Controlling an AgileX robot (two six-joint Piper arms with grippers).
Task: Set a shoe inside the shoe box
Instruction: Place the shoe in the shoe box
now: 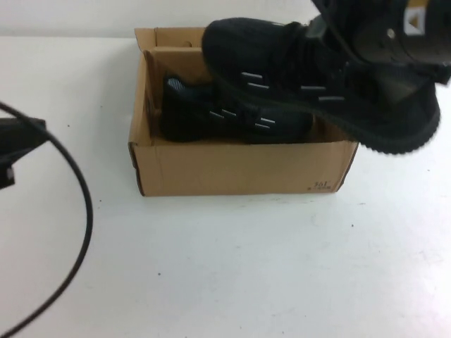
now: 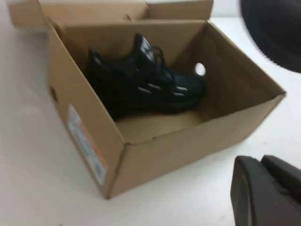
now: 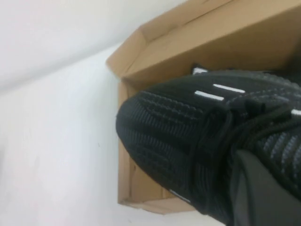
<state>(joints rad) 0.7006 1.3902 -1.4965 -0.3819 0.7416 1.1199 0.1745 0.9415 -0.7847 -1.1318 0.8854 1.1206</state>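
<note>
Shoe [image 1: 317,77]: clamped in right gripper [image 1: 394,35] jaws, airborne above the shoe box [image 1: 232,169], toe toward 9 o'clock, long axis along the box's length.
Second shoe [image 1: 225,116]: already inside the box.
Left gripper [image 2: 265,193]: jaws together, empty, at 9 o'clock on the surface [image 1: 225,267].

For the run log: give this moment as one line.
right tool: shut on shoe, above shoe box | left tool: shut, empty, beside box | second shoe: in box

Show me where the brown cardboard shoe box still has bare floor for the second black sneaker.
Free: the strip of floor inside the brown cardboard shoe box between its near wall and the black knit sneaker lying against the far wall. Crowded: above, where the right gripper, shut, holds the other black sneaker. Left gripper parked, shut.
</note>
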